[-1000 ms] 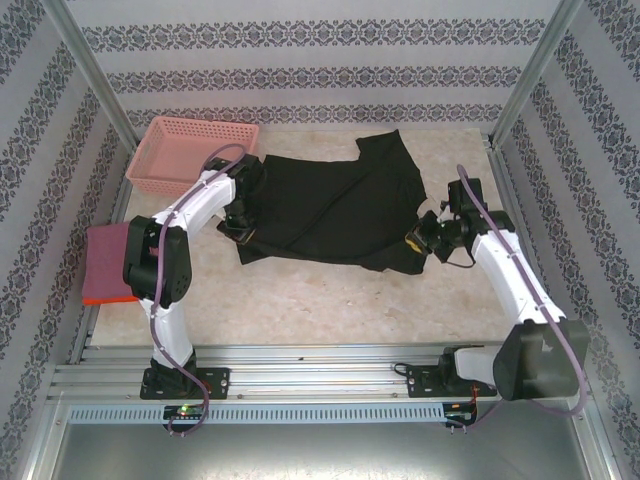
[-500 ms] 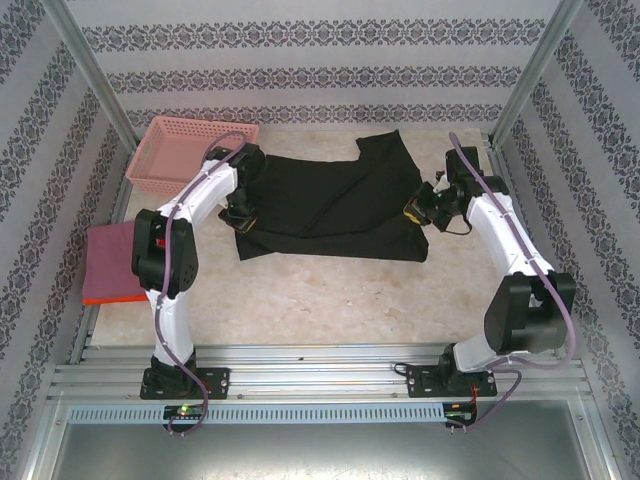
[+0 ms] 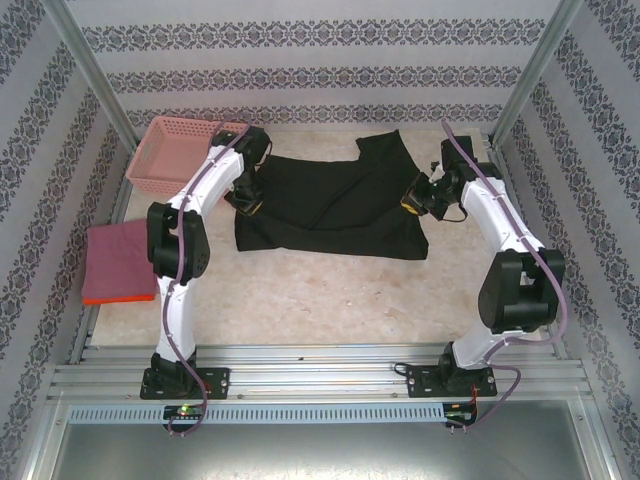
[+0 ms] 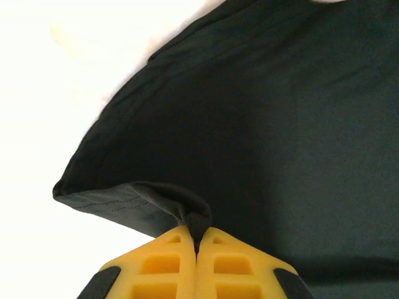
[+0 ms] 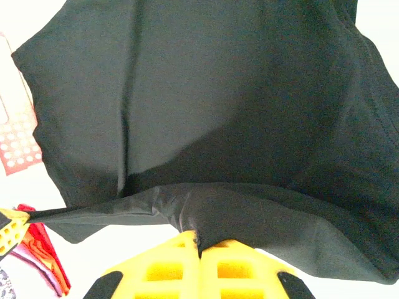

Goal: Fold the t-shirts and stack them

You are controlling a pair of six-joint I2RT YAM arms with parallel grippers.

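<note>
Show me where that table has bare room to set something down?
The widest bare stretch of table lies between the black shirt and the arm bases. A thin strip runs behind the shirt. Crowded: the left side, with pink basket and folded stack.

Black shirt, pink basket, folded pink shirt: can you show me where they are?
Black shirt [image 3: 325,205]: top view, middle of the spread cloth.
Pink basket [image 3: 155,182]: top view, its near wall.
Folded pink shirt [image 3: 118,258]: top view, middle of its top side.
</note>
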